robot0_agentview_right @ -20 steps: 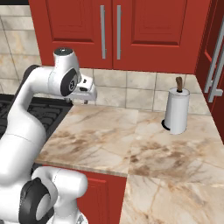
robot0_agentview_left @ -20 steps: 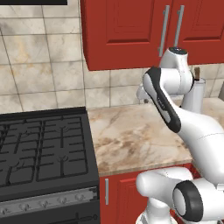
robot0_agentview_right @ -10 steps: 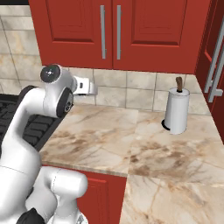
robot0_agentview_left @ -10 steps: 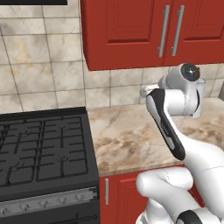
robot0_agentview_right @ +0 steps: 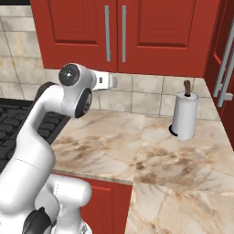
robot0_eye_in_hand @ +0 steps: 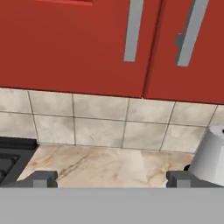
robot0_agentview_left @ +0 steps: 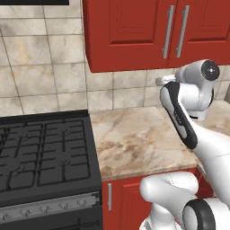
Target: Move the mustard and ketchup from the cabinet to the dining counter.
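Hand view looks at the glossy red wall cabinet (robot0_eye_in_hand: 87, 43) with its two panelled doors closed, their long silver bar handles (robot0_eye_in_hand: 132, 30) side by side near the seam. The two-finger gripper (robot0_eye_in_hand: 111, 179) has its dark fingertips (robot0_eye_in_hand: 41, 179) set wide apart with nothing between them. In the right base view the gripper (robot0_agentview_right: 109, 81) is raised below the cabinet (robot0_agentview_right: 151, 32), facing the beige tiled wall (robot0_agentview_right: 146, 91). A white paper towel roll (robot0_agentview_right: 184, 115) stands upright on the marbled worktop (robot0_agentview_right: 114, 146) to the right. The black stove (robot0_agentview_left: 42, 155) lies at the left.
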You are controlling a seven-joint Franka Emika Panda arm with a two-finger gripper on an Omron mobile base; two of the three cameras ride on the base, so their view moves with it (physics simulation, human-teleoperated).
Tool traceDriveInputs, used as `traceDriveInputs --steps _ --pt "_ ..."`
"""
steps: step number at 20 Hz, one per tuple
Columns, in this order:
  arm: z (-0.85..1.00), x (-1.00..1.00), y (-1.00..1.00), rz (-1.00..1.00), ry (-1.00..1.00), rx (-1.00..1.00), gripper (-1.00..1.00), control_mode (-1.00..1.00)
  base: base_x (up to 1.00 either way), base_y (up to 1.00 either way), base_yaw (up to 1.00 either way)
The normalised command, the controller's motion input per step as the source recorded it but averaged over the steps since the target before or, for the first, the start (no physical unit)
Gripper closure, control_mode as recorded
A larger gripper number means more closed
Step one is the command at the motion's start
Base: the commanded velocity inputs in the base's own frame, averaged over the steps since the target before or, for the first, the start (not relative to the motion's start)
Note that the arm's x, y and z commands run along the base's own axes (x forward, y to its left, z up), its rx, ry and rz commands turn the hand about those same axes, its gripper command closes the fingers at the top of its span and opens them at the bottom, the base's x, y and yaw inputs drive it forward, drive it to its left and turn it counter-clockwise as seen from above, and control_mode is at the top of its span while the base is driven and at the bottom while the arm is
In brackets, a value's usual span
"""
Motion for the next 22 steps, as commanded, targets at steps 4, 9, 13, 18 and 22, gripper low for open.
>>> traceDriveInputs --steps 4,9,13,18,22 --pt "0.91 0.35 -0.33 -0.09 0.00 0.00 -1.00 -1.00 0.00 0.00 0.00" --pt "0.64 0.26 -0.41 -0.13 0.00 0.03 -1.00 -1.00 0.00 0.00 0.00" --pt "0.25 0.37 -0.06 -0.15 -0.03 0.02 -1.00 -1.00 0.00 0.00 0.00" --pt "0.15 0.16 0.00 -0.12 -0.12 0.00 -1.00 -1.00 0.00 0.00 0.00" --pt "0.00 0.14 -0.06 0.00 -0.11 0.00 -1.00 -1.00 0.00 0.00 0.00"
